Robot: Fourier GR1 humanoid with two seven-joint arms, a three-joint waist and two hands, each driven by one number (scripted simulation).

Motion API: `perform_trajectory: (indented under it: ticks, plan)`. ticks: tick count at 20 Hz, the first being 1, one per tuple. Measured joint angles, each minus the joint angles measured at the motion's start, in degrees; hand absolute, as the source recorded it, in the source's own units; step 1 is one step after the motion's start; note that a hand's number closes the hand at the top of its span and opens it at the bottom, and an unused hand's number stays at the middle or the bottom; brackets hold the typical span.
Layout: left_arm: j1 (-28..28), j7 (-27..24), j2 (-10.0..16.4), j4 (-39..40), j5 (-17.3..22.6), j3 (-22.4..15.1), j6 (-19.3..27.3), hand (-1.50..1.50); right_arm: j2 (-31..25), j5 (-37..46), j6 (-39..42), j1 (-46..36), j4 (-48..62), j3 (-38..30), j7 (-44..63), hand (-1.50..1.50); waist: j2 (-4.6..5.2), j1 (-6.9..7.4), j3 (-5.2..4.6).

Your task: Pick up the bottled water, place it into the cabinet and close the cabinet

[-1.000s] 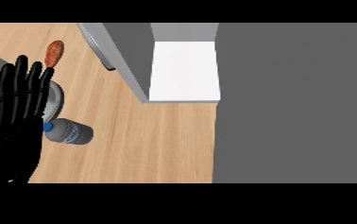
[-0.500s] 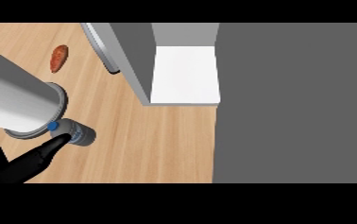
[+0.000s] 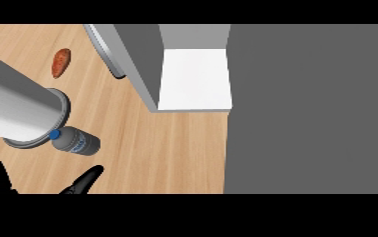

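Bare counter (image 3: pixel 177 151) runs from the bottled water (image 3: pixel 75 142) to the cabinet (image 3: pixel 196 78), its open door (image 3: pixel 103 43) alongside.

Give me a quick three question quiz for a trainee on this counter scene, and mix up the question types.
1. True or false: the bottled water stands upright inside the cabinet.
2. Which way does the bottle's blue cap point? A) toward the view's left B) toward the cabinet C) straight up
3. Fill in: the cabinet door is ____.

Key: 1 false, it lies on its side on the wooden counter, outside the cabinet; 2 A; 3 open.
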Motion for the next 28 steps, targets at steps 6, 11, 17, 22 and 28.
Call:
perform_trajectory:
  ticks: [6,11,17,22,28]
  plan:
    - [3.63,1.31,-0.06,-1.89,-6.12,-8.13,5.16,-1.50,0.50,0.23,2.03,5.08,-0.76,0.00,-2.25,-1.50,0.08,-0.01,0.00]
    - [5.18,1.19,-0.08,-1.10,-8.82,-12.50,8.00,-1.50,0.17,0.23,4.31,9.03,-1.38,-1.04,-4.52,-1.50,0.06,-0.19,0.00]
    - [6.65,0.66,0.74,-1.08,-7.71,-11.41,8.36,-1.50,0.91,0.57,7.53,15.29,-1.49,-1.06,-9.76,-1.50,0.04,-0.27,-0.04]
    - [5.51,1.06,0.45,0.86,-4.53,-7.94,8.40,-1.50,1.12,0.71,9.12,18.29,-1.76,-1.27,-12.09,-1.50,0.09,-0.40,-0.08]
    - [3.29,-2.11,0.26,4.67,4.82,-1.55,7.89,-1.50,1.22,1.02,10.39,21.64,-2.17,-0.55,-14.30,-1.50,0.08,-0.32,-0.18]
